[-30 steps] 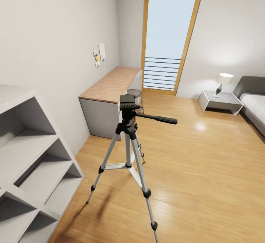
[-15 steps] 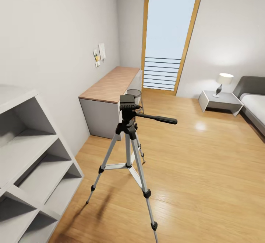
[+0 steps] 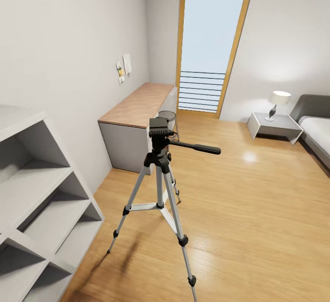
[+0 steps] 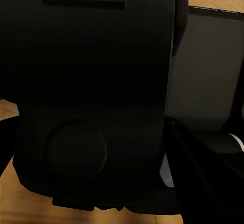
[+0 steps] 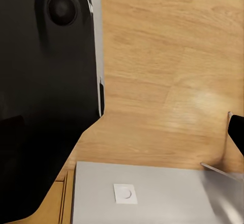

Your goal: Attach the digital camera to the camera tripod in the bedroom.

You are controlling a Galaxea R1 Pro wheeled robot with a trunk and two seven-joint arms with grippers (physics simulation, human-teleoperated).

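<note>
The left wrist view is mostly a black object, the right one mostly wood floor and a grey surface; whether either gripper is spread or pressed together cannot be told. The camera tripod (image 3: 159, 187) stands on glossy wood-plank floor (image 3: 256, 210), silver legs splayed, beside the wood-topped desk (image 3: 137, 105).

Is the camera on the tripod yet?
Not yet. Done so far: the robot faces the tripod standing on the wood floor beside the desk. The tripod's head is bare, with nothing mounted on it. In hand: I can't tell; the left wrist view is mostly a black object, the right one mostly wood floor and a grey surface. Left: bringing the camera and fixing it on top.
</note>
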